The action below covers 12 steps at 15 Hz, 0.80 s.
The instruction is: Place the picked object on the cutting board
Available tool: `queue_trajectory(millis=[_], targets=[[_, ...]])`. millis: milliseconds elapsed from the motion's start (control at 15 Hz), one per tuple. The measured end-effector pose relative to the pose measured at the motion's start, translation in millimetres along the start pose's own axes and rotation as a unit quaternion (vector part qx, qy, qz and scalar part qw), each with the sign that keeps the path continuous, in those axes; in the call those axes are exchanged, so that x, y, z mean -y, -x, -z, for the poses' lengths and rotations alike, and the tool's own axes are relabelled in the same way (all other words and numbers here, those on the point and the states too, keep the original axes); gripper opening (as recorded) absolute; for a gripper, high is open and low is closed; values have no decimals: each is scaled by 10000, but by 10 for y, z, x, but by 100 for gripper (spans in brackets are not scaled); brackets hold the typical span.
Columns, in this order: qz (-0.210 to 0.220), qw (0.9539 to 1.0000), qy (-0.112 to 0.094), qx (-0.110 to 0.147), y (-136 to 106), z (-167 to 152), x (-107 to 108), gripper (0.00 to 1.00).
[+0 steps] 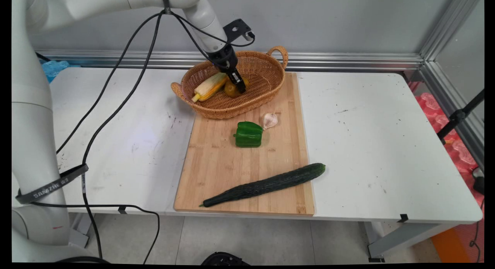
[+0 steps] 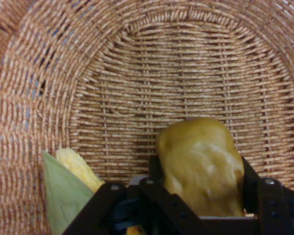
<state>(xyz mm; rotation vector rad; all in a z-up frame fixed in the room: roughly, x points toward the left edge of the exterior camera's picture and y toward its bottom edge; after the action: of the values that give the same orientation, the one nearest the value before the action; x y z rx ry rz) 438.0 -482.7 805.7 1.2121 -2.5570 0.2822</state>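
A yellow-brown pepper (image 2: pixel 201 166) is pinched between the two fingers (image 2: pixel 157 181) of the gripper (image 1: pixel 239 83), spread only to its width, inside the wicker basket (image 1: pixel 267 87) at the far end of the cutting board (image 1: pixel 216 168), with a corn cob (image 1: pixel 209 87) lying just beside it.

The white arm reaches in from the upper left, its forearm sloping down to the right with black cables hanging from it. The black gripper (image 1: pixel 240 85) points steeply downward inside the wicker basket (image 1: pixel 267 89) (low, near its floor), jaws closed on a yellowish pepper (image 2: pixel 201 166) between them.
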Motion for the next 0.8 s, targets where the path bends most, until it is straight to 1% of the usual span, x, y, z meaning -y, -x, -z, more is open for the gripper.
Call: queue_trajectory(millis=[133, 333, 600, 800], targets=[[-75, 10000, 7, 1, -12, 26, 17, 0], [-144, 9999, 10, -65, -39, 182, 7, 0], [-325, 9991, 43, -263, -70, 631, -125, 0], [-537, 9977, 119, -396, -4, 1028, -289, 0]])
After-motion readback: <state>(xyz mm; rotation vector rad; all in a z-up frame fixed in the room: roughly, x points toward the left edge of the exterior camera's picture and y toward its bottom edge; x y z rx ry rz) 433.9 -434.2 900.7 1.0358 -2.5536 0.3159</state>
